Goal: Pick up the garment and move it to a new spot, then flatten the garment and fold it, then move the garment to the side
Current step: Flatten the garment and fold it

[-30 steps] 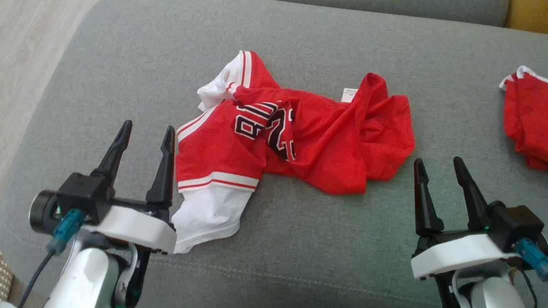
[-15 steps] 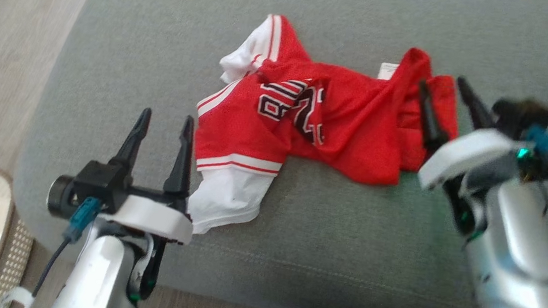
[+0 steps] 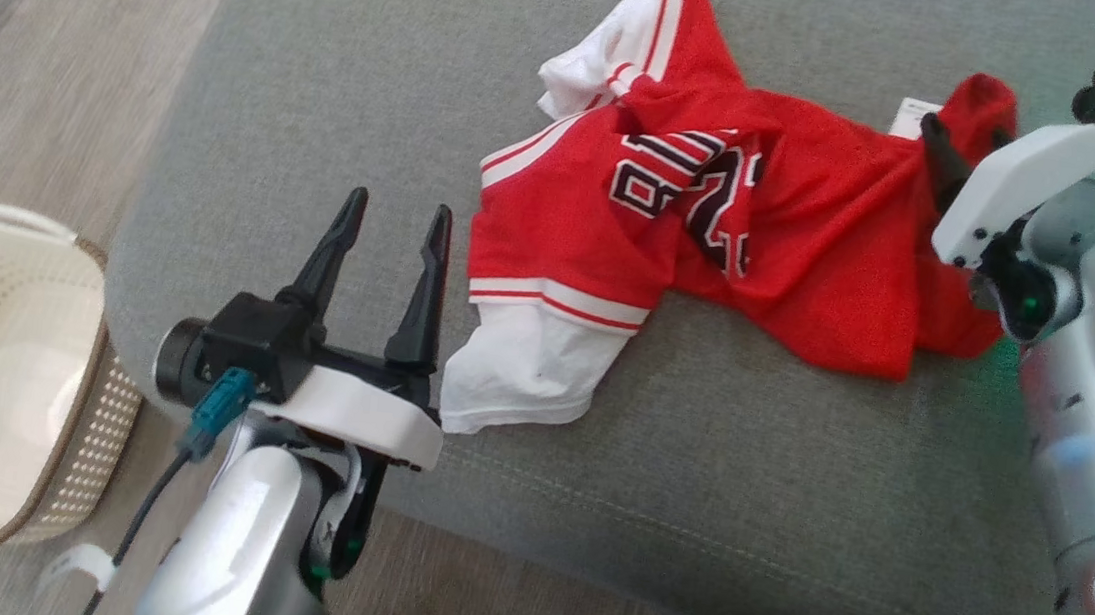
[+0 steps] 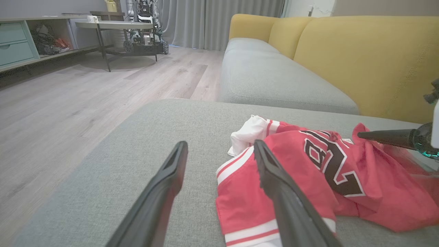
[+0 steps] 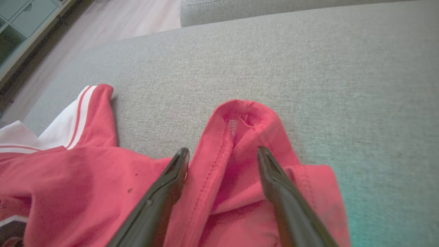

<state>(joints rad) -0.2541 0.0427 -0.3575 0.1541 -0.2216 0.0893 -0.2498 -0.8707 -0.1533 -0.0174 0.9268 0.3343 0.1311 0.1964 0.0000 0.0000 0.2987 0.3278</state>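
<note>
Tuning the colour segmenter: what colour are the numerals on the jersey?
Black with white outlines; the numerals show best in the left wrist view.

Garment [image 3: 793, 261] edge behind the right tool [image 5: 223, 152]

Shows the garment [image 3: 812, 273] as a red mesh jersey with white panels and red-and-white striped trim, crumpled and not flattened. Lies on the grey cushion [image 3: 691, 482], stretched across it from the head view's lower middle up toward the right. Bears black numerals outlined in white (creased over, so only partly legible) near the middle. Ends at the near side in a white panel below a striped band, spread flat close to the cushion's front edge. Pokes a white, striped corner out at the far side. Rises at the right end into a stitched red fold standing up off the cushion.
</note>
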